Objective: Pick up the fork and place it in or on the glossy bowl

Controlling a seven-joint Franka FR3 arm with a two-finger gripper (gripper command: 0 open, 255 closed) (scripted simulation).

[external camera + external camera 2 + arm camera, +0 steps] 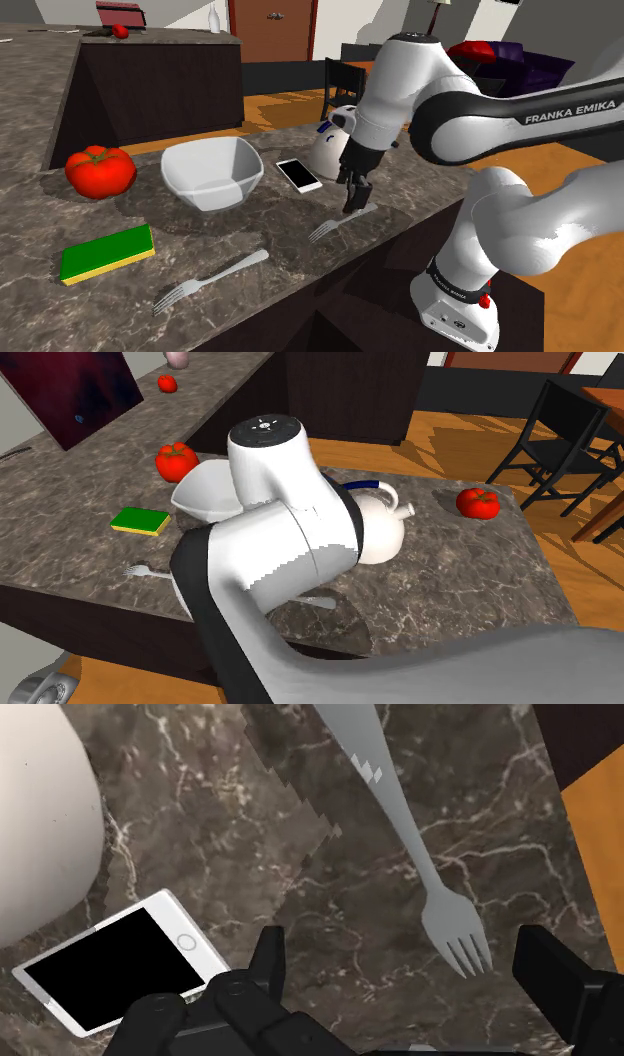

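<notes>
The gripper (pixel 356 203) hangs low over the dark marbled counter (pixel 250 235), close to the edge on the stand's side. The claw is wide. In the wrist view the two black fingers (pixel 268 966) stand well apart and clasp nothing. The fork (pixel 415 844) lies flat on the counter right beneath them. It is grey, and its tines sit in the gap between the fingers, nearer one finger than the other and touching neither. Its handle runs on away from the hand. From the shoulder view the fork shows just below the fingertips, tines toward that view's lower left.

A phone (pixel 299 174) with a white rim and black screen lies face up just beside the gripper, between the bowl (pixel 213 172) and the teapot (pixel 335 140). The bowl is white and upright. It stands apart from the fork, toward the shoulder view's left. Beyond the bowl on that side sits a big red tomato (pixel 100 172).

Nearer the counter's front edge lies a green sponge (pixel 107 252) with a yellow underside. Just beside it is a second fork (pixel 210 281), tines toward the shoulder view's lower left. The white teapot has a blue handle and stands just behind the gripper, partly hidden by the arm (pixel 480 120).

In the second exterior view the arm bulks across the middle. The fork's handle end peeks out below it, and another tomato (pixel 478 502) rests on the counter to that view's right of the teapot.
</notes>
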